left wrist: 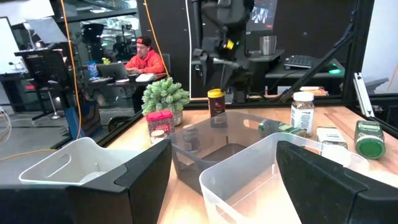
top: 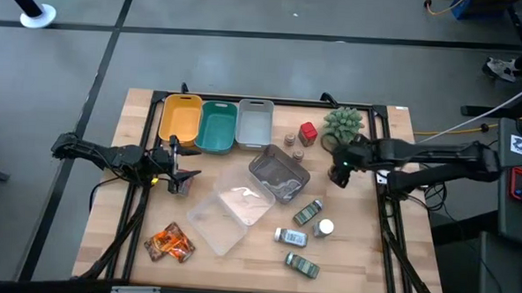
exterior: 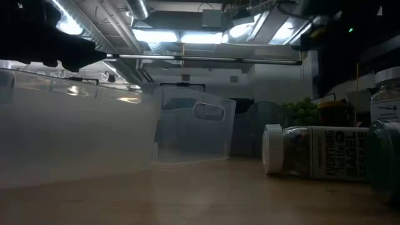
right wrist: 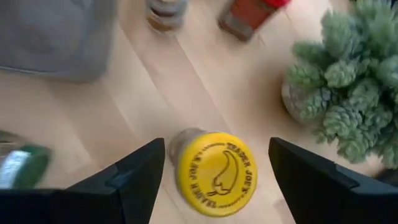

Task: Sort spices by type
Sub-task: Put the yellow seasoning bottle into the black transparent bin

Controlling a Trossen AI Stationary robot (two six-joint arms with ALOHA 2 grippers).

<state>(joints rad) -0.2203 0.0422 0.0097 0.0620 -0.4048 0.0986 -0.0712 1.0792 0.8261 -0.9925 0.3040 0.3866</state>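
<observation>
The right gripper [right wrist: 214, 171] hung above the yellow-lidded jar [right wrist: 216, 172], its fingers spread wide on either side of the lid and touching nothing. The jar stood upright on the table [top: 380, 258] just in front of the spiky green plant [top: 343, 124], with the red cube [top: 308, 133] and two tiny brown jars [top: 294, 145] to its left. Bare wood lay around the jar on the near side, while the plant crowded its far right side.

The left gripper [top: 182, 171] waited at the table's left, fingers parted and empty, near the yellow bin [top: 180, 121]. Teal [top: 216, 127] and grey [top: 254, 124] bins sat beside that. Two clear trays [top: 232, 211] filled the middle. Green-labelled jars [top: 308, 211] and a white-capped bottle [top: 324, 227] lay near the right front, orange foil packets [top: 170, 243] at the left front.
</observation>
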